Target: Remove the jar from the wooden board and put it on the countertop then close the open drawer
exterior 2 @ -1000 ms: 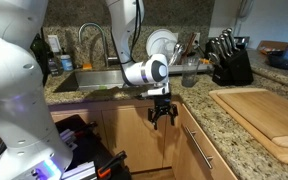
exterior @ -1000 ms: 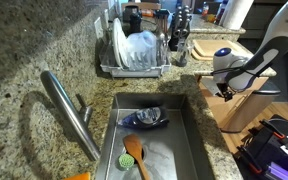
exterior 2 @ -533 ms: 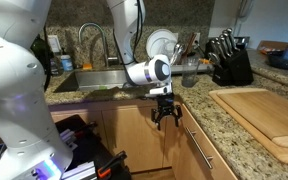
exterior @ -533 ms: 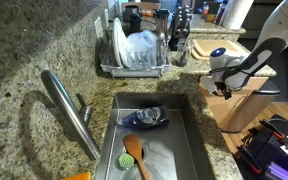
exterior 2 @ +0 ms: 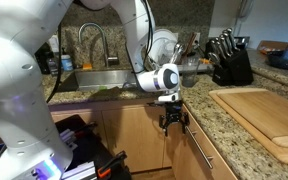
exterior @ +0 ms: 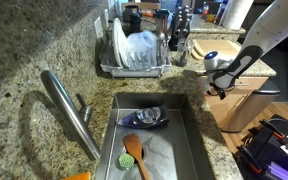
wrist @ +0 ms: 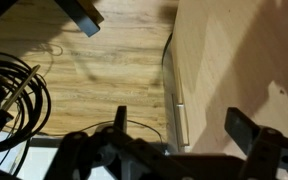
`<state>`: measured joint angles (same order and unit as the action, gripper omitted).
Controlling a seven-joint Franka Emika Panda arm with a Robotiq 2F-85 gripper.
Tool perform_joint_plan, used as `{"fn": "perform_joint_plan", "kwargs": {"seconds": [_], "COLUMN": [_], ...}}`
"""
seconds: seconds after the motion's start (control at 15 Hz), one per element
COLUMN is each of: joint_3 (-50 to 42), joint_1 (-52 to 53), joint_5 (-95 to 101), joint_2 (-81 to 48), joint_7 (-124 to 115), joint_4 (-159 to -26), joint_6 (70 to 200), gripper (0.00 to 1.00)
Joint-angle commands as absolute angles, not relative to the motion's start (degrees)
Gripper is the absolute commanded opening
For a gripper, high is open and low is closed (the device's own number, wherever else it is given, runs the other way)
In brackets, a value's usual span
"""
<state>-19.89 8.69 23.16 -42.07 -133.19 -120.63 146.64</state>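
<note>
The two fingers (wrist: 120, 118) of the gripper (exterior 2: 174, 123) are spread wide apart. The wrist view shows nothing between them, only the wood floor far below and a pale cabinet face to one side. A bundle of dark cables (wrist: 14, 95) lies on the floor at the edge of that view.

In both exterior views the gripper points down. It hangs below the edge of the countertop (exterior 2: 199, 95), just in front of the cabinet fronts, and it holds nothing. The drawer (exterior 2: 194, 137) is beside the gripper, under the counter edge. I cannot tell if its pale front is level with the neighbouring fronts or if a gap is left. The arm reaches down to this place from above the counter.

The jar (exterior: 181, 52) appears to stand on the countertop, between the dish rack (exterior: 134, 68) and the wooden board (exterior 2: 259, 115). It is small in the view, so I cannot say if it touches either one. The wooden board lies flat on the counter with its top bare, and the knife block (exterior 2: 229, 62) stands behind it.

Farther away, the steel sink (exterior: 191, 135) is set in the granite with the faucet (exterior: 69, 112) at its side. A wooden spatula (exterior: 134, 155) lies inside the sink.
</note>
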Motion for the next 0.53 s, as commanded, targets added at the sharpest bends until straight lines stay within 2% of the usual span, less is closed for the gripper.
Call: {"fn": "perform_joint_plan", "kwargs": {"seconds": [0.0, 0.2, 0.27, 0.47], "joint_3": [-16.9, -15.8, -18.8, -19.5], "joint_1": [3.6, 1.2, 5.9, 6.4], "joint_5": [20.5, 17.6, 15.6, 13.7], "joint_2": [-42.9, -42.7, -43.3, -43.3], "joint_7": [-124.4, -115.4, -118.5, -117.0], "joint_4": [-120.8, -122.6, -122.0, -122.2], "joint_6": [157.4, 166.4, 161.5, 162.1], "gripper": [1.0, 1.0, 1.0, 1.0]}}
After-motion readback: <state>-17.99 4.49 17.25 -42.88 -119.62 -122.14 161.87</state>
